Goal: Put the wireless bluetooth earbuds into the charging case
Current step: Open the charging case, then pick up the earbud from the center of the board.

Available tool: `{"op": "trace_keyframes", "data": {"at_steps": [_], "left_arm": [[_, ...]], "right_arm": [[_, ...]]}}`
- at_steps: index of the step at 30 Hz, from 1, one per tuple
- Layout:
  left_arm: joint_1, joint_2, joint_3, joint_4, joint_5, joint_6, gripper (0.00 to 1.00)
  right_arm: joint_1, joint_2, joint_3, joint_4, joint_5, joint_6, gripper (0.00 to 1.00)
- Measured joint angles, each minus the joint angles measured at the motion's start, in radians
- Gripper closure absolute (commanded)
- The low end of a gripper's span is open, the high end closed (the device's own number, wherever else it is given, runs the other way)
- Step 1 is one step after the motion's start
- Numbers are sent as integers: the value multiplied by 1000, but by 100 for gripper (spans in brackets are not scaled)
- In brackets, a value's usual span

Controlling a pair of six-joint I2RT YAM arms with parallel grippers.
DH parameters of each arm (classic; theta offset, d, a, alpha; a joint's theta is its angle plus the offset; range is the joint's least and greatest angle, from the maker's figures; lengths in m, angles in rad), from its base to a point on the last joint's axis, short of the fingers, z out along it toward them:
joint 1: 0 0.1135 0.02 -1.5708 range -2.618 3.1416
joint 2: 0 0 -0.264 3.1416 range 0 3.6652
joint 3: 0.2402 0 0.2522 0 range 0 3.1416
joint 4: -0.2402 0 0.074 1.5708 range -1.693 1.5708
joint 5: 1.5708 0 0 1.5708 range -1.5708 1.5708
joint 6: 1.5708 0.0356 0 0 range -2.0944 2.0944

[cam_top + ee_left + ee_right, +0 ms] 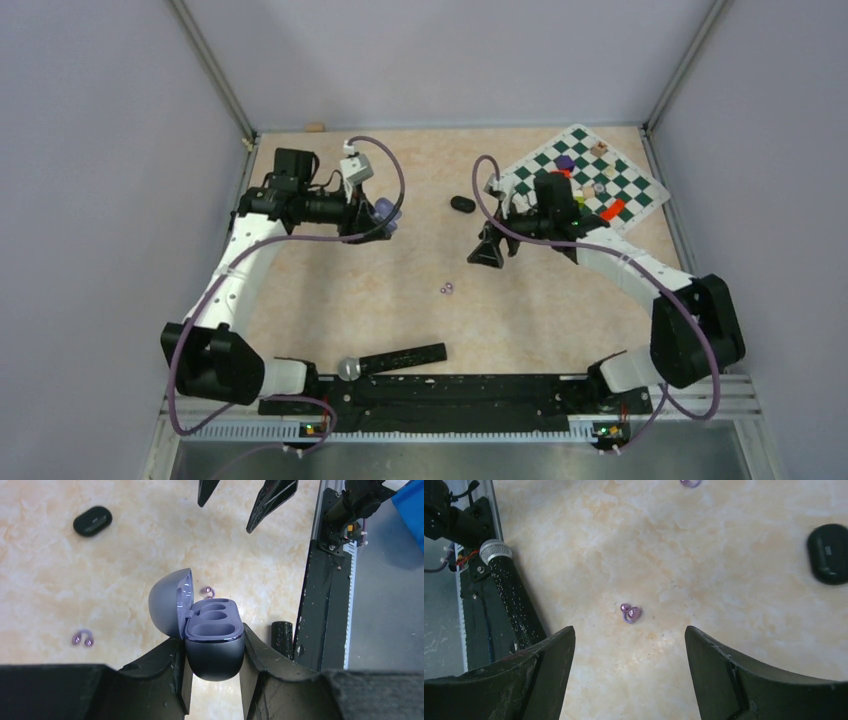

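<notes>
My left gripper (214, 647) is shut on the base of an open lilac charging case (215, 630) and holds it above the table. Its lid hangs open to the left and its sockets are empty. It also shows in the top view (385, 213). Tiny lilac earbuds (447, 289) lie on the table between the arms. In the right wrist view they (630, 613) lie just ahead of my open, empty right gripper (629, 630). Another lilac bud (82, 639) lies left of the held case. No black buds show.
A shut black oval case (461, 204) lies at the middle back and shows in the right wrist view (830, 554). A black microphone (392, 360) lies by the near rail. A green chessboard (640, 190) with coloured blocks is at the back right.
</notes>
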Motion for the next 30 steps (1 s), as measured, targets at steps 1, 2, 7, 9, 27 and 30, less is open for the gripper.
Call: {"op": "trace_keyframes", "data": {"at_steps": [1,2,7,9,27,30], "left_arm": [[21,-17,-21,-12,6,13,100],[36,-32,-42,-16,10,19,100],[81,-125,-195,22,5,4,100],[81,-153,-238,45,-2,-9,100],[160,-214,-274,111,60,-36,100],[167,-214,-275,111,77,-36,100]], "right_arm": [[22,20,-6,8,10,0,21],[47,39,-13,16,23,-3,21],[201,162,-21,26,137,-38,21],[248,216,-21,27,194,-50,21],[327,365,30,51,492,-89,31],[331,367,30,63,523,-89,35]]}}
